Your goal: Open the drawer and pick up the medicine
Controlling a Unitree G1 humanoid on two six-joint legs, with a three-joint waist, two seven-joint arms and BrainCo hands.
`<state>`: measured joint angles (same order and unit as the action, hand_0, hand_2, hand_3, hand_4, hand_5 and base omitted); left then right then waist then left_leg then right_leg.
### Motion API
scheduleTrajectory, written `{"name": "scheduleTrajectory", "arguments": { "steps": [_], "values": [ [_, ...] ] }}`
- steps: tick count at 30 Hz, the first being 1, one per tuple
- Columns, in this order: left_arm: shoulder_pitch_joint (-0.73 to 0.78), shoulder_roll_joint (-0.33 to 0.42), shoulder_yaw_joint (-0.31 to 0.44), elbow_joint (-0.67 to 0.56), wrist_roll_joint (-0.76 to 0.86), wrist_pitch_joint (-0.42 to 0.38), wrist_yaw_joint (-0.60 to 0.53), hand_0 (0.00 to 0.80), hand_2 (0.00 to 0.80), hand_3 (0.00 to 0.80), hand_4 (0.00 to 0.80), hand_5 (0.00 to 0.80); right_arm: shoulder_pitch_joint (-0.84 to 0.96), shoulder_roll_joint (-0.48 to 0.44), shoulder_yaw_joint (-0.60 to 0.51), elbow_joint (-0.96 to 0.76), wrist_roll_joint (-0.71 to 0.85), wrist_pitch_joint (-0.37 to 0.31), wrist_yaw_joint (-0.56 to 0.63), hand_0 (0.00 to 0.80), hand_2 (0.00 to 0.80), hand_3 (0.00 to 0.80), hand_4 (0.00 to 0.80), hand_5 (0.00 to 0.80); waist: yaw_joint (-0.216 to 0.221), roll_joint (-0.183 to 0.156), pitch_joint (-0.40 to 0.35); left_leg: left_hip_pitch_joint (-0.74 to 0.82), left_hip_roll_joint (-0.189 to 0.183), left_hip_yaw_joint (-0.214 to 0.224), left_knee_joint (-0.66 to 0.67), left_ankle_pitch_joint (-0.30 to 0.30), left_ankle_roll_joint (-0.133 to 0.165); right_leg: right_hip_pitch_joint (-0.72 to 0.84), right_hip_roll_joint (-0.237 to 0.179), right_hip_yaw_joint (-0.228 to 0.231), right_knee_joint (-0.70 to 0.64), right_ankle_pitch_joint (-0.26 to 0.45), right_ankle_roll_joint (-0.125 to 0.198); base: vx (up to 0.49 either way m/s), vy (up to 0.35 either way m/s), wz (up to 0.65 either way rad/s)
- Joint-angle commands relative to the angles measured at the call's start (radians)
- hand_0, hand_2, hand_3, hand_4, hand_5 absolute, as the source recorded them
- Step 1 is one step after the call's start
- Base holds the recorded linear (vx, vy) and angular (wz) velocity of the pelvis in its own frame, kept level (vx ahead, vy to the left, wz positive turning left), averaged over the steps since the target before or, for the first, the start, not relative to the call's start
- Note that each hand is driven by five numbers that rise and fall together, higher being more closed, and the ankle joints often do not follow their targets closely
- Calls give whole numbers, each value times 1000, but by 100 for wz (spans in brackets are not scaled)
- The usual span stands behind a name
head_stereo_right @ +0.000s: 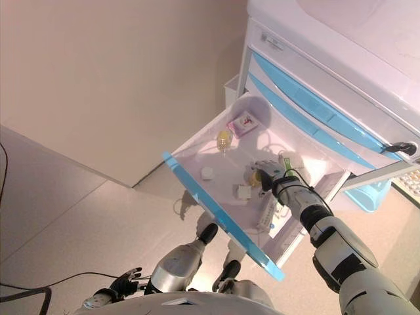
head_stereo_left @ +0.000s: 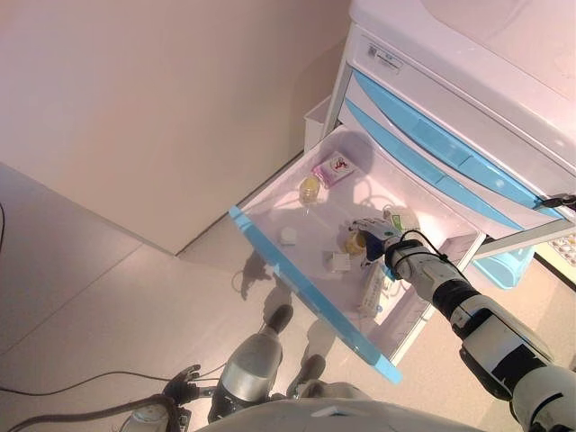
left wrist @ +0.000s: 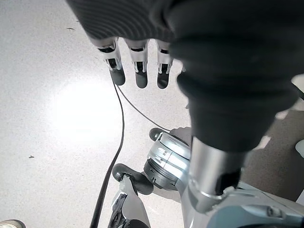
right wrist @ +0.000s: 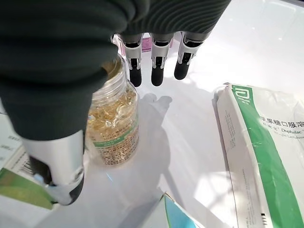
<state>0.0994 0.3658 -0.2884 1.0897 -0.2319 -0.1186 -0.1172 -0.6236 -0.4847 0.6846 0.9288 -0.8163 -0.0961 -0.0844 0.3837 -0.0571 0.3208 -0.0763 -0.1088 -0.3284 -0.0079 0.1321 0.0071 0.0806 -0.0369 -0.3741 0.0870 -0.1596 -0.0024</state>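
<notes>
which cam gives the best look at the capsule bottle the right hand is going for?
Right wrist view: the capsule bottle stands close up, between the right hand's straight fingers and thumb, not yet gripped. Both eye views show only a small yellow patch beside the hand in the open drawer. The left wrist view shows none.

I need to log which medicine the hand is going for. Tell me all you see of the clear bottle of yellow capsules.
The clear plastic bottle of yellow capsules stands upright on the white floor of the open drawer, filled with golden softgels, a printed label round its lower part. The right hand hangs above it, thumb beside it, fingers straight, not gripping.
</notes>
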Motion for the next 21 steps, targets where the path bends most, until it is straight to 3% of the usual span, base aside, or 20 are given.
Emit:
{"name": "scheduleTrajectory", "arguments": {
  "steps": [1, 21],
  "values": [
    [29, 7, -43, 2, 45, -17, -4, 0, 0, 0, 0, 0, -28, -20, 25, -26, -15, 9, -35, 0, 0, 0, 0, 0, 14, 14, -11, 42, -41, 49, 28, -124, 60, -75, -78, 71, 17, 163, 109, 0, 0, 0],
    [29, 9, -44, -2, 48, -21, -6, 0, 0, 0, 0, 0, -27, -20, 25, -36, -30, 22, -40, 0, 0, 0, 0, 0, 13, 19, -10, 42, -42, 48, 26, -120, 60, -75, -79, 70, 17, 164, 109, 0, 0, 0]
  ]
}}
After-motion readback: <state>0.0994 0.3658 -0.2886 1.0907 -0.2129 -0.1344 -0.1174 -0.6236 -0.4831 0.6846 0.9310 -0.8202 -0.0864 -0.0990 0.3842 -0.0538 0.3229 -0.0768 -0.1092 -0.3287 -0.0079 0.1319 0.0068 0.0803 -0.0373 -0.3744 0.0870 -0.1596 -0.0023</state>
